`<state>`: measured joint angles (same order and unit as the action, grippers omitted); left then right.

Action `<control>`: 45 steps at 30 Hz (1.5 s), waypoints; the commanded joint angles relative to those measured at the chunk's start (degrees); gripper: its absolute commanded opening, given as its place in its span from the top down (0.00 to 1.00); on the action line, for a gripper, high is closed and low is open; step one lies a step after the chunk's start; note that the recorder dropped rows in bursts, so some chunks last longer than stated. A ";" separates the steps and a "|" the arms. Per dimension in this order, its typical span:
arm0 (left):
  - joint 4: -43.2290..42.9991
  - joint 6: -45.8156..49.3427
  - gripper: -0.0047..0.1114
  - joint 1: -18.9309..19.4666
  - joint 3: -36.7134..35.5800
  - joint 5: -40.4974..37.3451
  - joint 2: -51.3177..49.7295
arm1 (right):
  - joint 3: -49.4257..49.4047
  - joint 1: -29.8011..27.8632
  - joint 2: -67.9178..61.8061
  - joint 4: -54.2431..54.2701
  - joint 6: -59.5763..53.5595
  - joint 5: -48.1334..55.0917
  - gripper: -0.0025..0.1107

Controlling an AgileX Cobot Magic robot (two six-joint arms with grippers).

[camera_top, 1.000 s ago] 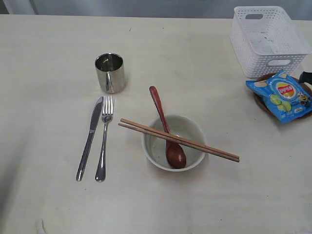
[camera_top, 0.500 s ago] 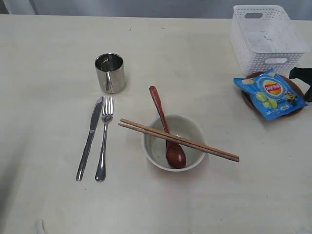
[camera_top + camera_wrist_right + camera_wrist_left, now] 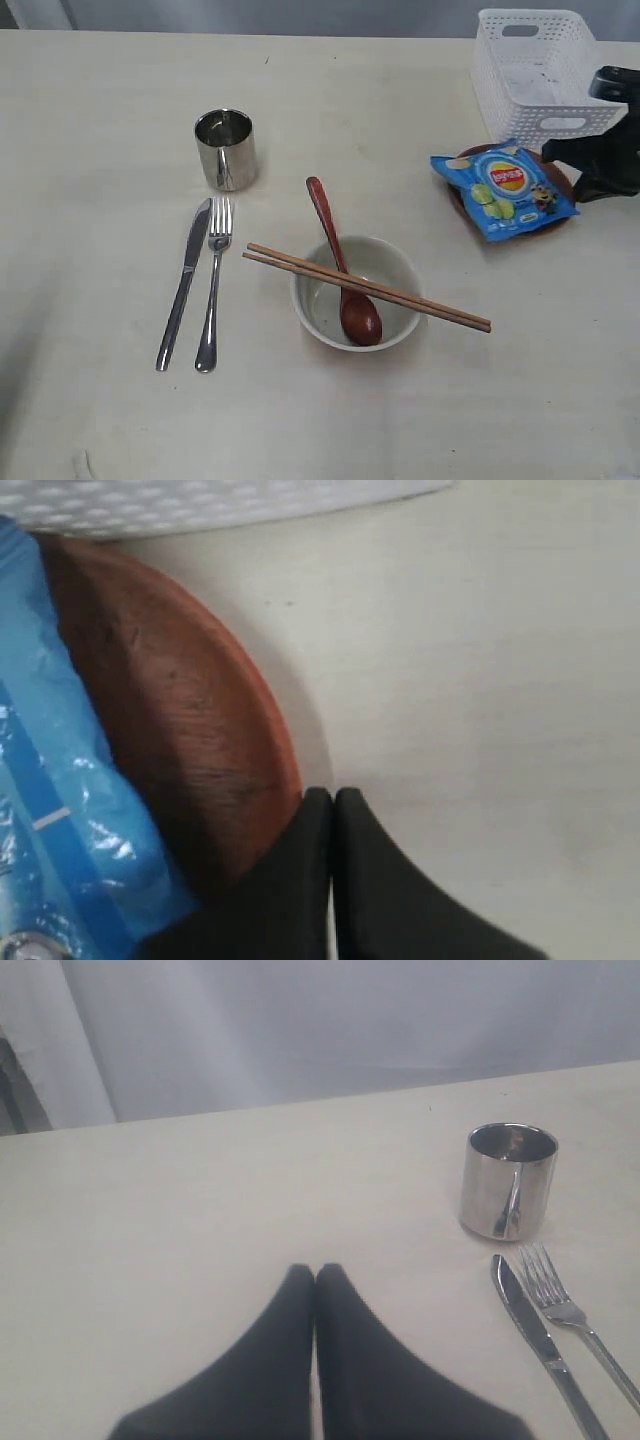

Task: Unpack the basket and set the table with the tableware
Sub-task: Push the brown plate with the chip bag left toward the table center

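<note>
On the table point(image 3: 100, 100) stand a steel cup point(image 3: 226, 149) point(image 3: 507, 1181), a knife point(image 3: 185, 282) point(image 3: 535, 1335) and a fork point(image 3: 213, 285) point(image 3: 570, 1310) side by side. The white bowl point(image 3: 385, 262) holds a wooden spoon point(image 3: 340, 265), with chopsticks point(image 3: 440, 310) laid across its rim. The white basket point(image 3: 545, 120) point(image 3: 200, 505) sits at the far right. Just in front of it lies the brown plate point(image 3: 459, 203) point(image 3: 180, 700). My right gripper point(image 3: 560, 155) point(image 3: 333, 795) is shut, its tips against the plate's rim. My left gripper point(image 3: 315, 1270) is shut and empty, above bare table left of the cup.
A blue snack bag point(image 3: 505, 188) point(image 3: 60, 810) lies on top of the plate and covers most of it. The basket looks empty inside. A grey wall runs along the table's far edge.
The plate with the snack bag on it has slid left across the table, and my right gripper has come into view right behind it. The basket has shifted slightly too; everything else is still.
</note>
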<state>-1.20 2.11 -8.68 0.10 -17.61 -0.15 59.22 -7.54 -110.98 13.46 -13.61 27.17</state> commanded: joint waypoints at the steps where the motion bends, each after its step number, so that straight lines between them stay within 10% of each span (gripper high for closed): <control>1: 0.36 -0.20 0.96 0.08 -0.10 0.45 0.15 | 0.34 2.95 -0.02 -0.08 0.98 0.43 0.98; 13: 0.37 -0.20 0.96 0.08 -0.10 0.45 0.15 | 0.34 16.14 -0.02 0.17 7.02 -1.02 0.98; 22: 0.37 -0.20 0.96 0.08 -0.10 0.45 0.15 | -0.89 16.15 7.33 -6.68 18.52 11.80 0.98; 45: 0.37 -0.20 0.96 0.08 -0.10 0.45 0.15 | -5.66 22.59 3.87 -4.28 15.66 6.31 0.98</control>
<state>-1.09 2.11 -8.68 0.10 -17.61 -0.15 52.30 14.95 -106.27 8.83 2.84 34.49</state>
